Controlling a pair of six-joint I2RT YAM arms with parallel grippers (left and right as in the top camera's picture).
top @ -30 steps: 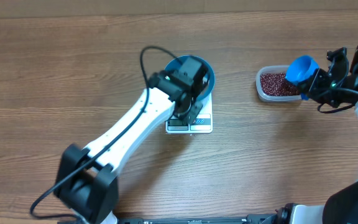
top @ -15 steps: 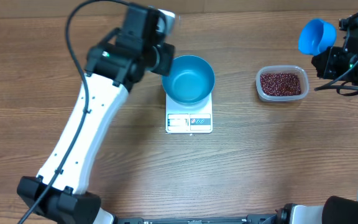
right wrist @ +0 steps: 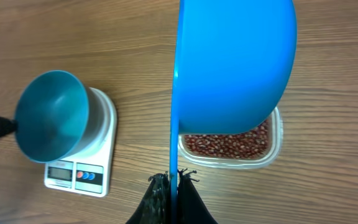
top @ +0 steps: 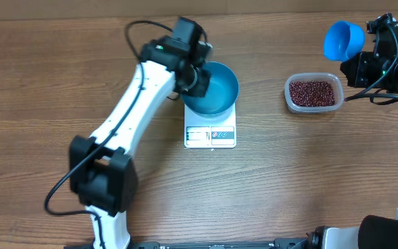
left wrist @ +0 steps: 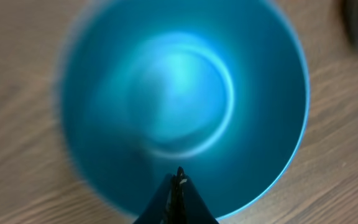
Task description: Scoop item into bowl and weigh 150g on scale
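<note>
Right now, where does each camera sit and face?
Overhead: above the wooden table, straight down on the round deep blue bowl, flat white square scale and clear plastic tub of red-brown beans; both arms show.
Left wrist: on the left arm, down into the bowl; its shut left pincer shows.
Right wrist: on the right arm, down over tub, bowl and scale; right pincer gripping the small blue plastic scoop.
Shared: all three see the bowl.
</note>
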